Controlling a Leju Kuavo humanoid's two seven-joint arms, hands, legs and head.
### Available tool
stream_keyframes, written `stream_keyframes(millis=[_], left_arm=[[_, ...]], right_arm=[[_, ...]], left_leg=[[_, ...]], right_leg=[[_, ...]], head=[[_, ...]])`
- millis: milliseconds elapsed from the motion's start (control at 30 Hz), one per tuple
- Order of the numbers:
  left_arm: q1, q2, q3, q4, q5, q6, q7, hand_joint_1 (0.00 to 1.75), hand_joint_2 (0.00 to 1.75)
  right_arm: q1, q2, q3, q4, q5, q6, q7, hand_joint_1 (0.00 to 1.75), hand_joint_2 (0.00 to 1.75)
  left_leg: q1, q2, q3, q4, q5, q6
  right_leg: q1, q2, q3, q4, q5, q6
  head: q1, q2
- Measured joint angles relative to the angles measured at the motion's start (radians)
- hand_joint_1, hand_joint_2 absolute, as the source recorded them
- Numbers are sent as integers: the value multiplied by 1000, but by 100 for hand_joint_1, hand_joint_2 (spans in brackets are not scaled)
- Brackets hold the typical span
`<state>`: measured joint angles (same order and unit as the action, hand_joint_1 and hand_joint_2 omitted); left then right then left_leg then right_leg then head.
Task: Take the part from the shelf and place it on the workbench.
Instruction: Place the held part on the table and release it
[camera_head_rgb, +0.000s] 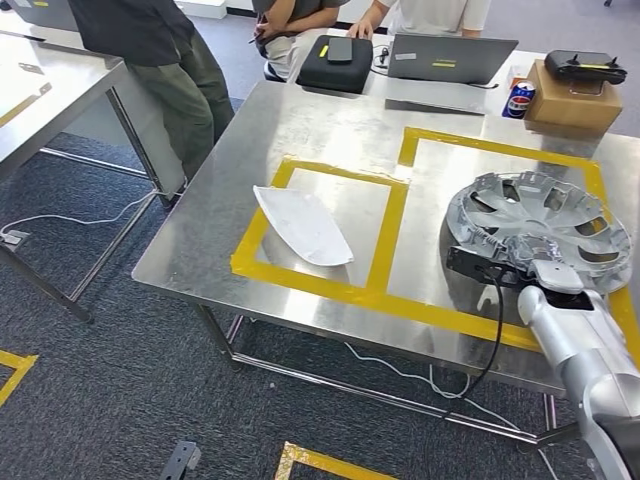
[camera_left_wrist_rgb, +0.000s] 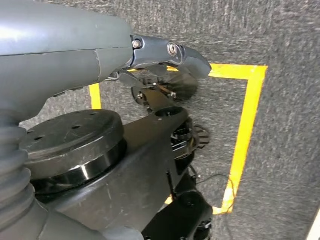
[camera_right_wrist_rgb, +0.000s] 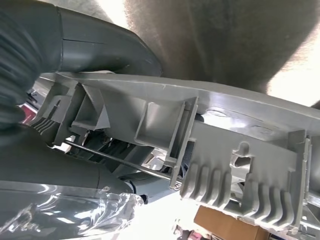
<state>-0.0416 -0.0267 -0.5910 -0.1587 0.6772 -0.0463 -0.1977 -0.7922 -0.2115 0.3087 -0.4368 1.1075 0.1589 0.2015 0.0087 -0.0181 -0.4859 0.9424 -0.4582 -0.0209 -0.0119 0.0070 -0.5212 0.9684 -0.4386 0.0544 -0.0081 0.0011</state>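
On the far left of the head view a second steel table (camera_head_rgb: 45, 95) runs out of frame, and a person in dark clothes (camera_head_rgb: 170, 70) stands between it and the steel workbench (camera_head_rgb: 226, 210). On the workbench, yellow tape marks two adjoining boxes: the left box (camera_head_rgb: 256, 235) holds a white curved panel (camera_head_rgb: 304, 226) lying flat. Beyond it, at the far edge, sit a black case (camera_head_rgb: 336, 62) and a grey laptop (camera_head_rgb: 450, 57), with two more people seated behind. Further right come a drink can (camera_head_rgb: 519, 99) and a cardboard box (camera_head_rgb: 573, 97) with a black controller (camera_head_rgb: 586, 66) on top. In the right tape box (camera_head_rgb: 498, 148) is the part, a silver wheel cover (camera_head_rgb: 537, 226), at the near right of the workbench. The right hand (camera_head_rgb: 555, 280) holds its near rim; the right wrist view shows the grey thumb (camera_right_wrist_rgb: 109, 45) over the cover's ribbed edge (camera_right_wrist_rgb: 226, 145) and dark fingers beneath it. The left hand (camera_left_wrist_rgb: 158, 75) hangs over carpet (camera_left_wrist_rgb: 286, 150) marked with yellow tape; I cannot tell how its fingers lie
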Motion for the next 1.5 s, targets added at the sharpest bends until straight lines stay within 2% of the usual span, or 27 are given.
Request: stream_keyframes(millis=[100,233,333,467,533,667,933,1067,1133,1233,1300,1367,1433,1500], left_arm=[[0,-1,3,0,-10,-13,-20,0,175],[0,-5,-4,0,-49,-14,-37,0,175],[-3,-9,-14,0,-57,38,-19,0,175],[-4,1,-25,0,-76,245,-55,0,175],[-4,11,-32,0,-86,315,-80,0,175],[-4,30,-39,0,-89,334,-86,0,175],[-3,36,-46,0,-60,354,-67,0,175],[4,42,-46,1,-26,345,-30,0,175],[7,42,-50,3,-38,393,-30,0,175],[9,42,-58,5,-46,455,-38,0,175],[10,41,-60,6,-38,459,-41,0,175],[10,40,-65,7,-36,458,-36,0,175],[9,39,-75,7,-40,453,-23,0,87],[7,37,-87,7,-49,446,-11,0,0]], right_arm=[[7,0,-9,-2,3,4,1,0,0],[28,0,-16,5,14,18,4,0,0],[36,-1,-30,7,-9,11,-24,0,0],[80,-26,-79,-13,-86,-28,-113,0,0],[113,-46,-103,-40,-107,-39,-141,0,0],[145,-69,-131,-72,-115,-40,-150,0,0],[198,-101,-152,-132,-120,-58,-149,0,0],[326,-160,-165,-331,-161,-61,-157,0,0],[428,-194,-186,-498,-165,-99,-156,0,0],[640,-215,-245,-806,-86,-239,-150,0,0],[782,-201,-288,-1002,-23,-359,-176,0,0],[891,-165,-330,-1162,21,-495,-212,0,0],[967,-121,-366,-1283,42,-606,-241,0,0],[1022,-84,-399,-1373,49,-669,-264,0,0]], left_leg=[[0,0,0,0,0,0],[0,0,-2,0,0,0],[0,1,-2,0,0,0],[0,2,-2,0,-1,0],[0,1,-2,0,-1,1],[0,2,-2,0,-1,1],[0,1,-4,0,-1,1],[0,0,-7,0,-1,1],[0,0,-9,0,-2,2],[1,-1,-10,0,-4,3],[1,-1,-11,-1,-6,2],[1,-1,-10,-1,-7,1],[2,-1,-10,-2,-8,0],[2,0,-9,-2,-8,0]], right_leg=[[0,0,0,0,0,0],[0,1,-1,0,1,0],[0,3,-2,0,1,0],[0,3,-2,0,1,0],[0,2,-2,-1,1,0],[1,3,-2,-1,0,0],[0,1,-2,-2,1,0],[0,0,-5,-2,1,0],[0,-1,-7,-2,0,1],[1,-3,-7,-2,-4,1],[1,-3,-8,-1,-6,0],[2,-2,-8,-1,-7,-1],[2,-1,-8,-1,-8,-2],[2,0,-8,-1,-8,-2]], head=[[0,0],[0,0],[0,0],[0,0],[0,0],[0,0],[0,0],[0,0],[0,0],[0,0],[0,0],[0,0],[0,0],[0,0]])
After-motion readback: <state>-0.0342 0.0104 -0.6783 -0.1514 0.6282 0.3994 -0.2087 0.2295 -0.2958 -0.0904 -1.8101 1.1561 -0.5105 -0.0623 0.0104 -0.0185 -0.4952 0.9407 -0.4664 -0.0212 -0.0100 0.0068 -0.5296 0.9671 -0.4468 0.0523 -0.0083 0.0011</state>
